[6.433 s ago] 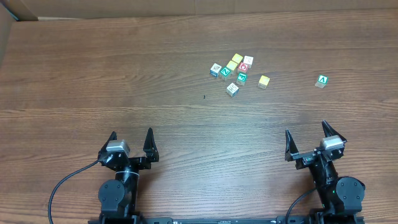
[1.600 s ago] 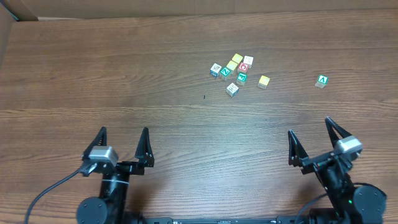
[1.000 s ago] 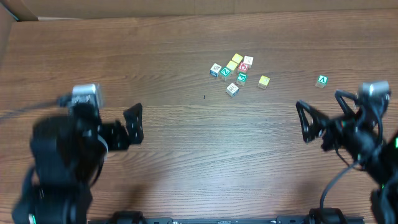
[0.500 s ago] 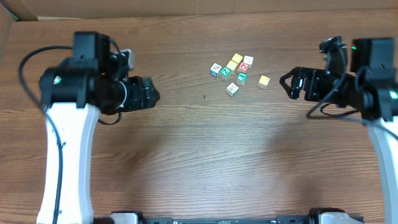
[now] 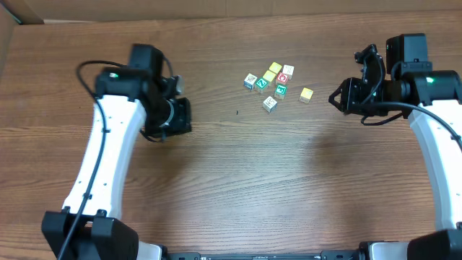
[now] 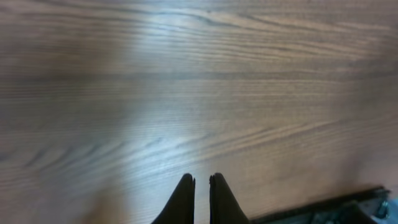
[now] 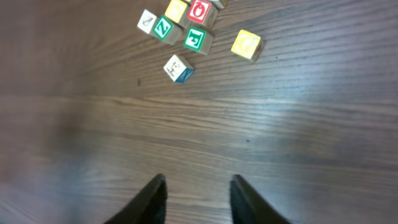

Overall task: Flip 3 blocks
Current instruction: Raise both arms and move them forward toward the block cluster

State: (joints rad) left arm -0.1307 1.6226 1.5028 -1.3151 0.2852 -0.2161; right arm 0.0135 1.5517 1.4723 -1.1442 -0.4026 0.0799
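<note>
Near the table's (image 5: pixel 238 188) far edge, the small pale-yellow wooden cube (image 5: pixel 307 94) lies closest to my right tool (image 5: pixel 338 97), jaws apart, empty; my left tool (image 6: pixel 200 183) is closed, farther off.

1. Seen from overhead, the blocks (image 5: pixel 269 103) are small, but we can make out some of the marks on their faces.
2. In the right wrist view, the top edge cuts off the red cube (image 7: pixel 199 10) and the yellow cube (image 7: pixel 176 9) beside it.
3. The right gripper (image 7: pixel 198 178) runs off the bottom edge, and we see only its two fingertips.
4. In the left wrist view, blur smears the table (image 6: pixel 186 93).
5. The bottom edge crops the left gripper (image 6: pixel 201 178). We cannot identify the dark shape (image 6: pixel 323 211) in the lower right corner.
</note>
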